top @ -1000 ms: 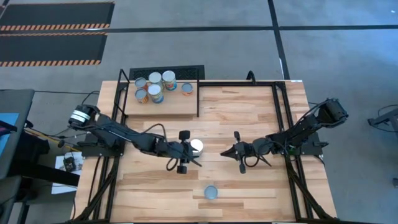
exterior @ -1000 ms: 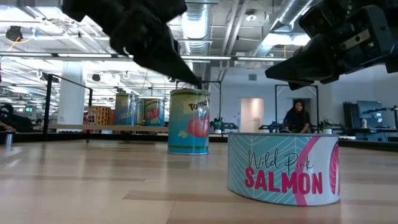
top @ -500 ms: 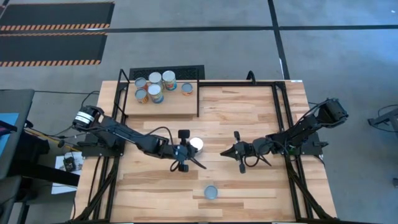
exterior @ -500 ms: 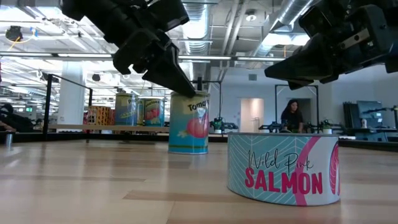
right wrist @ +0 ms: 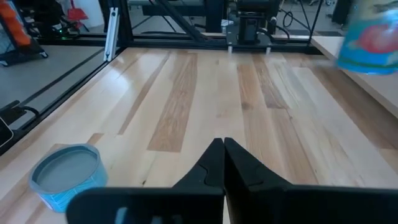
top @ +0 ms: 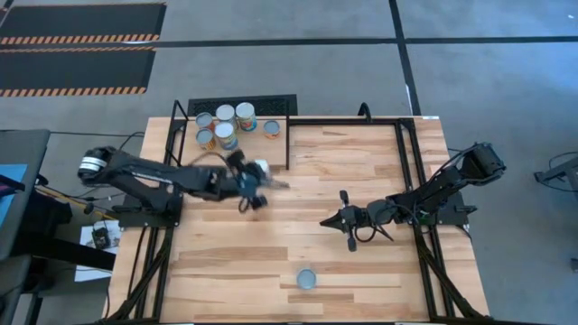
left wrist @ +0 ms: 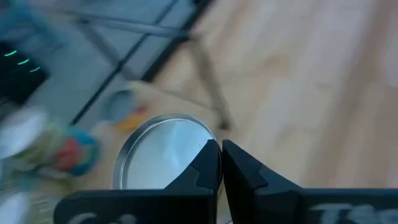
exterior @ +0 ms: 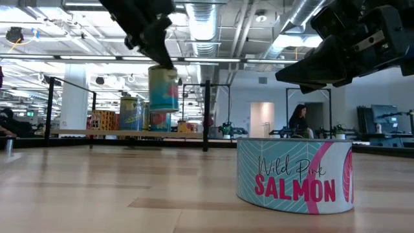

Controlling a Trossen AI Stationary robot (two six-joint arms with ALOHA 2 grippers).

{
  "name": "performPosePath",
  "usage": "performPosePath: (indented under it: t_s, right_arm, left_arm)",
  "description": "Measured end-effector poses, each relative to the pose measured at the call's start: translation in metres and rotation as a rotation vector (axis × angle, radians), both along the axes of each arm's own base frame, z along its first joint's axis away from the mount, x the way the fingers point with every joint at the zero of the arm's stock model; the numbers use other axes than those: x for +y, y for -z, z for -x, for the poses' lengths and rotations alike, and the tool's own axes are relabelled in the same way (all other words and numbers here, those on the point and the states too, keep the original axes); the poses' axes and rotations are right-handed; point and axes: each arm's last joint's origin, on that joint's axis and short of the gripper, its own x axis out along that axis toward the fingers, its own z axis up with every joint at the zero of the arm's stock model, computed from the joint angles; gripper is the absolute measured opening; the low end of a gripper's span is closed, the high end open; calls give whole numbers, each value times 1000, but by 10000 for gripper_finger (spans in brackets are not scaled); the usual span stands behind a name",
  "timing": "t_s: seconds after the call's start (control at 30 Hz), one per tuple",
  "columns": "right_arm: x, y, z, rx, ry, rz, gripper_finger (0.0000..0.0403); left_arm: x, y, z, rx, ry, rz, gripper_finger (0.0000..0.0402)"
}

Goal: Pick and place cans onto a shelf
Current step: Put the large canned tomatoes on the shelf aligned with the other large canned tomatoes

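My left gripper (top: 256, 178) is shut on a tomato can (exterior: 163, 89) with a blue label and a silver top (left wrist: 163, 151), held in the air near the shelf's near edge. The shelf (top: 257, 155), a pale board at the table's far left, carries several cans (top: 226, 126) standing on their bases. A flat blue salmon can (top: 307, 278) stands near the table's near edge. My right gripper (top: 336, 219) is shut and empty, hovering over the table's middle right. My left gripper has the tomato can by the rim of its top (left wrist: 208, 144), with the two fingers close together at the lid's edge. The fingers come slanting down from above (exterior: 155, 45). The can hangs below them, about upright and lifted clear of the table.
Thin black rods (top: 289, 144) edge the shelf and stand up along its right side. A black frame rail (top: 402, 153) runs along the table's right part. Bare planks lie between the two grippers. A person (exterior: 301, 123) sits far behind the table.
My left gripper has gone up and toward the table's far left, toward the shelf, taking the tomato can with it. The can, which stood on the table's middle, now hangs clear of the tabletop.
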Motion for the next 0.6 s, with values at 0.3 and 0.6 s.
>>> performPosePath:
  t_s: [0.3,0.6]
  right_arm:
    - [0,-1,0,-7,0,-2,13]
    - [0,-1,0,-6,0,-2,15]
  left_arm:
    - [72,13,8,133,-179,-42,0]
    - [116,29,5,126,-239,28,0]
